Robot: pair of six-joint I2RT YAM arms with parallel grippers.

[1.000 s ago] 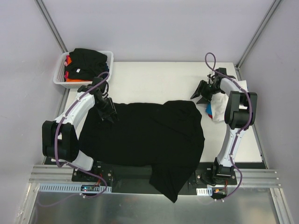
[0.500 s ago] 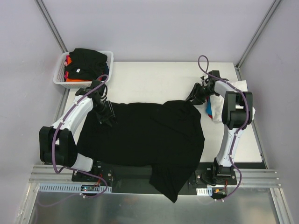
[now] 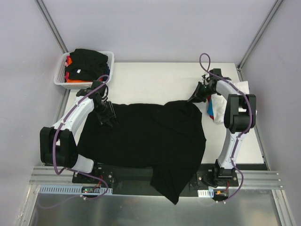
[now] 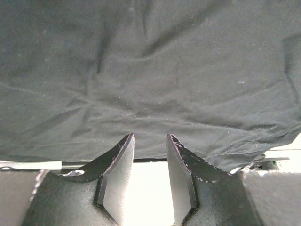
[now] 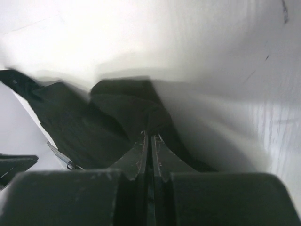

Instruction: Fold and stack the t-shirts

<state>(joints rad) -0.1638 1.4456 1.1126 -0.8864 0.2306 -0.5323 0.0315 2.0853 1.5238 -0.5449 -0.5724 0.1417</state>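
Right arm swings in from beside the stack, and the right claw [image 3: 194,98], which stood wide a second ago, snaps closed at the far right corner of the large black cloth t-shirt [image 3: 146,136]. The wrist view shows its fingers pressed flat together with a tented fold of black cloth running up into the tips, so I read that as a pinch on the shirt's edge.

Over on the other side, the left claw [image 3: 107,117] hovers at the far left corner. Its fingers stand apart over the hem, with bare white table [image 3: 155,80] showing between them and nothing visibly gripped.

The shirt lies spread across the middle of the table, rumpled at the right, with its near end draping off the front edge. It is limp, light stuff. It will sag, drag and bunch rather than slide as one sheet, and a thin single layer may slip out of a pinch. The best hold is probably at a seam or doubled hem at each far corner, one in each claw.

A small heap of white, blue and red shirts [image 3: 217,107] waits beside the right arm. More clothes fill the white mesh plastic basket [image 3: 59,77] at the far left.
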